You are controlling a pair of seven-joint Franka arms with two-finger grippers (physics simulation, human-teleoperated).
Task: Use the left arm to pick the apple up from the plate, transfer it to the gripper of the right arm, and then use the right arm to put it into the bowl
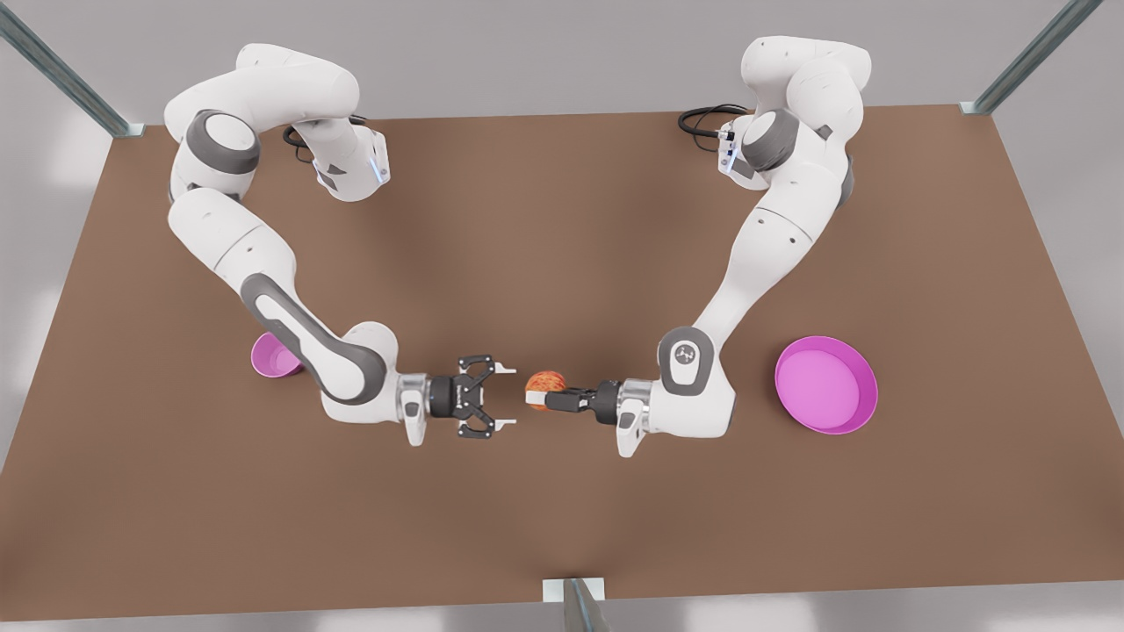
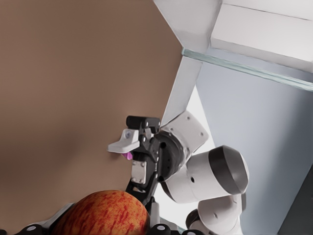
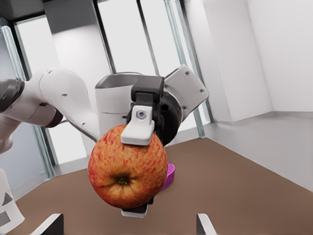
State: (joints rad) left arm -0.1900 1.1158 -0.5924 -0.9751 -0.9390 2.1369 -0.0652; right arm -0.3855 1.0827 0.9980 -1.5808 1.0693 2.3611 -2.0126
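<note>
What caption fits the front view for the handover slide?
Left gripper holds the apple above the table, facing the open right gripper; plate and bowl at opposite sides.

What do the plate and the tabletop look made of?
The plate: probably smooth plastic or glazed ceramic, going by its uniform magenta colour and soft sheen. The tabletop: matte brown, board-like, flat colour with no grain or reflections; could be fibreboard or painted wood.

Left claw point(image 3: 135, 171) grips the apple point(image 3: 126, 172).
</note>
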